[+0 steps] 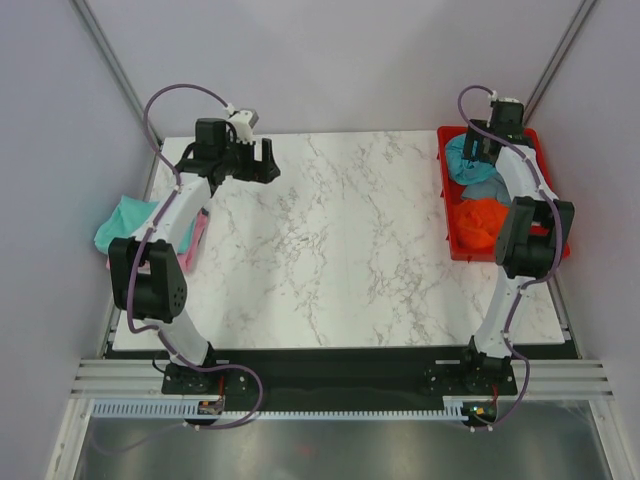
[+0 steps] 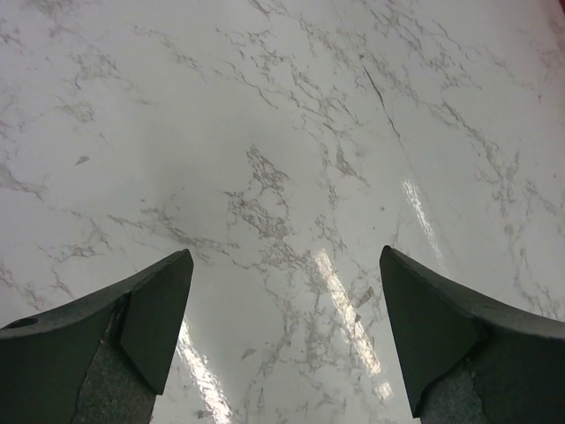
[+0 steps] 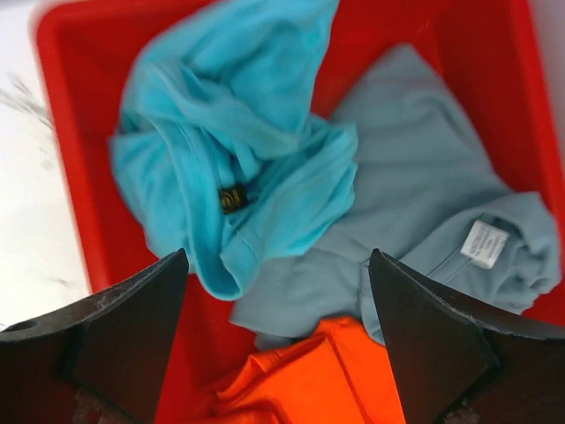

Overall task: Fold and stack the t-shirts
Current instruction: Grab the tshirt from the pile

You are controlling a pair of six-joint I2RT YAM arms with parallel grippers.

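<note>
Three crumpled t-shirts lie in the red tray [image 1: 545,160] at the table's back right: a teal one [image 3: 229,150] [image 1: 466,157], a grey-blue one [image 3: 415,203] [image 1: 484,188] and a bright orange one [image 3: 327,380] [image 1: 482,222]. My right gripper [image 3: 278,265] [image 1: 490,140] hangs open above them, over the edge of the grey-blue shirt, holding nothing. A teal shirt [image 1: 128,222] on top of a pink one [image 1: 196,240] lies at the table's left edge, partly hidden by the left arm. My left gripper [image 2: 287,261] [image 1: 262,160] is open over bare marble at the back left.
The white marble tabletop [image 1: 340,240] lies between the two arms. The red tray's walls [image 3: 71,177] surround the shirts under the right gripper. Slanted frame posts [image 1: 110,60] stand at the back corners.
</note>
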